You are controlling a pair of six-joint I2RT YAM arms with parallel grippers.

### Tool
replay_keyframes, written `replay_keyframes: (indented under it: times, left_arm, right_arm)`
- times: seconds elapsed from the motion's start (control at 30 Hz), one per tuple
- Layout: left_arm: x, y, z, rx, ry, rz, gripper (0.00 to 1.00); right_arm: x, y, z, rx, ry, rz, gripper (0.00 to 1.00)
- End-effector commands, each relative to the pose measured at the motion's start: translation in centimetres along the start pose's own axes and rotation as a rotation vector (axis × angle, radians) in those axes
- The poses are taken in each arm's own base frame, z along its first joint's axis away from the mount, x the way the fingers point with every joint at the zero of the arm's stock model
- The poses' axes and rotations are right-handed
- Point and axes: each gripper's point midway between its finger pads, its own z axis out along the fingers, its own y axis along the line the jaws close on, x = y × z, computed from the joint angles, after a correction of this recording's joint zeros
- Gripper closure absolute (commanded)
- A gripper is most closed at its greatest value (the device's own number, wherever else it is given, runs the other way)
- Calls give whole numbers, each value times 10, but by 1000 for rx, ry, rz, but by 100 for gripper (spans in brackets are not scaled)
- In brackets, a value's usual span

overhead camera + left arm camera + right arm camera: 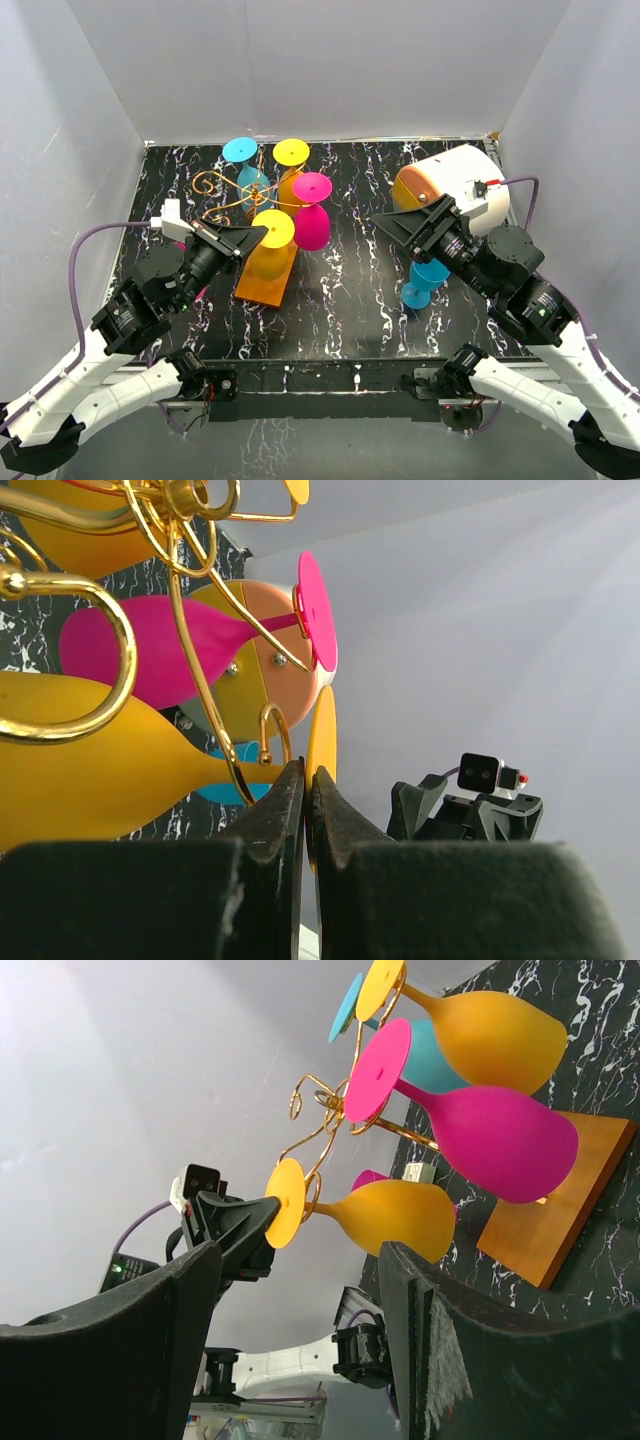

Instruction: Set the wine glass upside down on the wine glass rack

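The gold wire rack (225,190) stands on its orange base (265,282), with cyan, yellow and magenta glasses hanging from it foot up. A second yellow wine glass (268,250) hangs upside down at the near arm, its stem in a gold loop (318,1192). My left gripper (258,236) is shut on the rim of that glass's foot disc (322,745), which sits edge-on between the jaws (307,777). My right gripper (388,226) is open and empty, right of the rack, and faces it (300,1260).
A white-and-orange drum (455,185) lies at the back right. A cyan glass (425,282) stands on the table under my right arm. A pink object (368,1178) shows behind the yellow glass. White walls close in the black marbled table (350,310).
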Motion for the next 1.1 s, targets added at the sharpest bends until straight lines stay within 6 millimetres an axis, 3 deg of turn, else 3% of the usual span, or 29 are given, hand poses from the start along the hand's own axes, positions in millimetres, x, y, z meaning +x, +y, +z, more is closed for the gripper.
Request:
replay_keyframes:
  times: [0.0,0.27,0.67,0.9,1.07]
  left_arm:
    - [-9,-31,-2,75,-20,22,100]
    - [-18,-33,7,50,-74,90,100]
    - [-28,-19,15,-9,-139,161,100]
    - [-29,-17,14,-40,-133,202,78]
    - [-33,-16,11,-55,-143,230,70]
  right_arm:
    - [-5,7,-2,-32,-26,8,38]
    - [-6,5,-4,-27,-32,10,38]
    - [-6,0,-4,-14,-40,-1,38]
    - [-7,-1,-2,-11,-45,-4,37]
    - [-6,-1,-1,-8,-42,-6,37]
